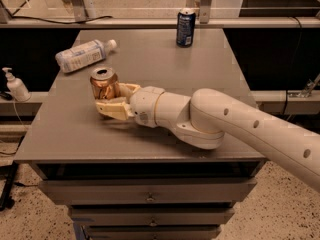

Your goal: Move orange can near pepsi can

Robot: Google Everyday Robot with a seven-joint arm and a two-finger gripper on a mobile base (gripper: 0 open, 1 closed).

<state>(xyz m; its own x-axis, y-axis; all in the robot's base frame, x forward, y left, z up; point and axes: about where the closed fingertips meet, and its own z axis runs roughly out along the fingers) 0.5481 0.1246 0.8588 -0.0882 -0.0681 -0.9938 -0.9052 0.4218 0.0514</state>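
Gripper (116,100) clamped low on orange can (104,83); thin, light, slick metal, likely dents, so gentle mid-body hold seems safer. Pepsi can (185,28) stands well beyond gripper.

Jaws clamped on orange can (104,84); pepsi can (185,28) upright, table's (65,134) far edge

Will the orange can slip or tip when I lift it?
The orange can is shiny and round, so it may slip in the gripper, whose jaws hold it low on the table's left half; it could tilt. Thin metal likely dents if squeezed hard.
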